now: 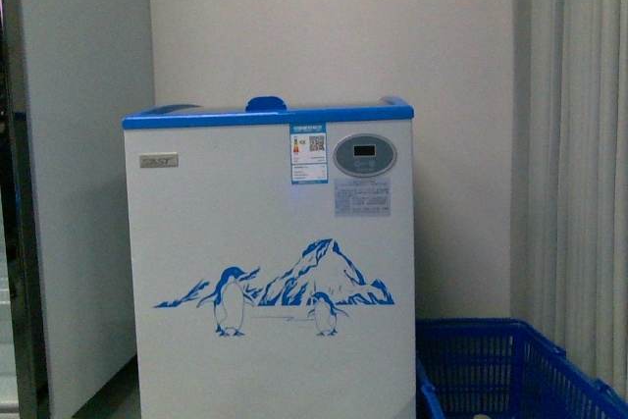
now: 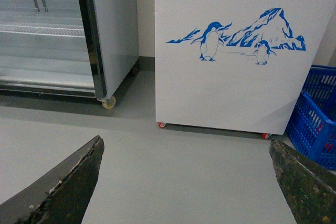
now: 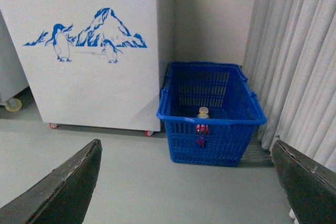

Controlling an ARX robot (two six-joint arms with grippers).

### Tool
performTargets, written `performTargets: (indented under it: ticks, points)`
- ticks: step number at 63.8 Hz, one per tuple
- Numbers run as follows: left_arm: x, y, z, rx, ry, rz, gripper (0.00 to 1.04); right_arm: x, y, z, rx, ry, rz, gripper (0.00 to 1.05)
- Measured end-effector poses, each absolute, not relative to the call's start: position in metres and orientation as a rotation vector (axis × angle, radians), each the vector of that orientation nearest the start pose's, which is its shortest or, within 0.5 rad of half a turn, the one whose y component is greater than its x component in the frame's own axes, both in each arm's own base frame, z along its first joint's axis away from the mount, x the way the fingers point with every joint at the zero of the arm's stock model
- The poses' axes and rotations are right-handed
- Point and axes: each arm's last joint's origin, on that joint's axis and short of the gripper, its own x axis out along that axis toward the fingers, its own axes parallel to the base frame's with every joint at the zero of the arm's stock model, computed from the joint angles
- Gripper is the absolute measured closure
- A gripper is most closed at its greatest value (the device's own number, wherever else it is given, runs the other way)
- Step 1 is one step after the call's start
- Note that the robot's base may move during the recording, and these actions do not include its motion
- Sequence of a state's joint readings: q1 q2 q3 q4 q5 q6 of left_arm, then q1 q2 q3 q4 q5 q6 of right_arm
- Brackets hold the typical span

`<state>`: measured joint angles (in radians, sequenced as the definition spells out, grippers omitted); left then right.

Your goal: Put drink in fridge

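The drink (image 3: pixel 202 115) stands upright inside the blue crate (image 3: pixel 233 136) on the floor, just beside the white fridge (image 1: pixel 265 272). The left fingers (image 2: pixel 73 182) and the right fingers (image 3: pixel 68 182) are spread wide, holding nothing

A shop-like room is shown: a white penguin-decal fridge (image 1: pixel 265 272), a shelved display cooler (image 2: pixel 113 30) left of it, a blue shopping basket (image 3: pixel 226 140) right of it.

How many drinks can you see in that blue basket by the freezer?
1. One bottle stands inside the blue basket, close to its near wall. Others could lie hidden behind the mesh.
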<state>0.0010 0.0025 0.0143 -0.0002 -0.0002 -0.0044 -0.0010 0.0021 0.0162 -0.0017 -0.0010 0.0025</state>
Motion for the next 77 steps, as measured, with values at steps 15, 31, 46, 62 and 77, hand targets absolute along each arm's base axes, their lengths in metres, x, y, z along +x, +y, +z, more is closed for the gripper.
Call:
performTargets:
  ticks: [15, 31, 46, 62, 77]
  points:
    - [0.097, 0.0001, 0.1682, -0.004, -0.012, 0.001, 0.08, 0.0968, -0.0001, 0.1687, 0.002, -0.012, 0.0, 0.07]
    - [0.0969, 0.0001, 0.1683, -0.004, -0.012, 0.001, 0.08, 0.0968, -0.0001, 0.1687, 0.002, -0.012, 0.0, 0.07]
    - [0.097, 0.0001, 0.1682, -0.004, -0.012, 0.001, 0.08, 0.0968, -0.0001, 0.1687, 0.003, -0.012, 0.0, 0.07]
    - [0.097, 0.0001, 0.1682, -0.004, -0.012, 0.001, 0.08, 0.0968, -0.0001, 0.1687, 0.002, -0.012, 0.0, 0.07]
    - [0.097, 0.0001, 0.1682, -0.004, -0.012, 0.001, 0.08, 0.0968, -0.0001, 0.1687, 0.002, -0.012, 0.0, 0.07]
